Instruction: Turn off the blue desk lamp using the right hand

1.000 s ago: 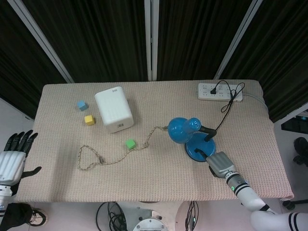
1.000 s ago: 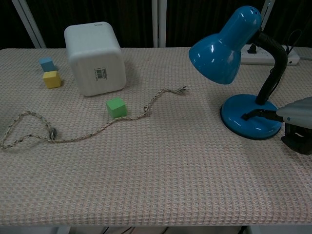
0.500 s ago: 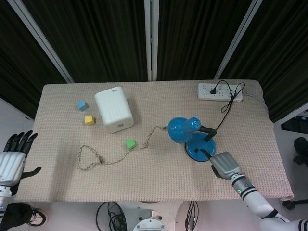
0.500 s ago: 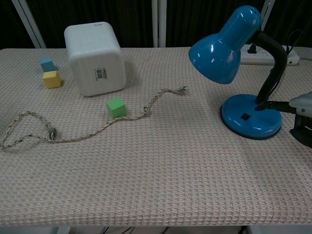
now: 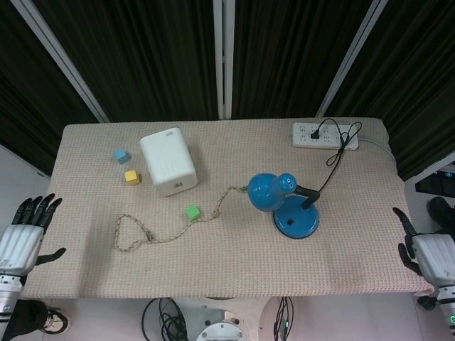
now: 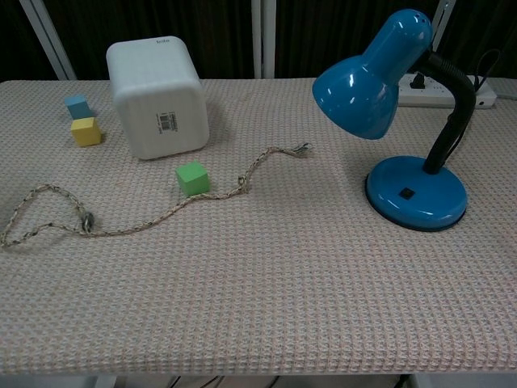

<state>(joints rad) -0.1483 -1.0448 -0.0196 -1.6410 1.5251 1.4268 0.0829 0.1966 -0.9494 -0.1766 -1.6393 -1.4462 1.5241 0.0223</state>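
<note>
The blue desk lamp (image 5: 284, 206) (image 6: 404, 113) stands at the table's right of centre, its shade tilted left and its round base carrying a small dark switch (image 6: 407, 193). No glow shows under the shade. My right hand (image 5: 429, 256) hangs beyond the table's right front corner, fingers apart, holding nothing and well away from the lamp. Off the left front edge, my left hand (image 5: 25, 233) is open with spread fingers. The chest view shows neither hand.
A white box (image 5: 168, 161) stands at the back left, with a blue cube (image 5: 121, 155) and a yellow cube (image 5: 132, 177) beside it. A green cube (image 5: 192, 212) lies by a looped rope (image 5: 160, 227). A white power strip (image 5: 325, 134) feeds the lamp's black cord.
My right hand has drawn back from the lamp's base, moving right and off the table's edge. The lamp stays in place. My left hand has barely shifted.
</note>
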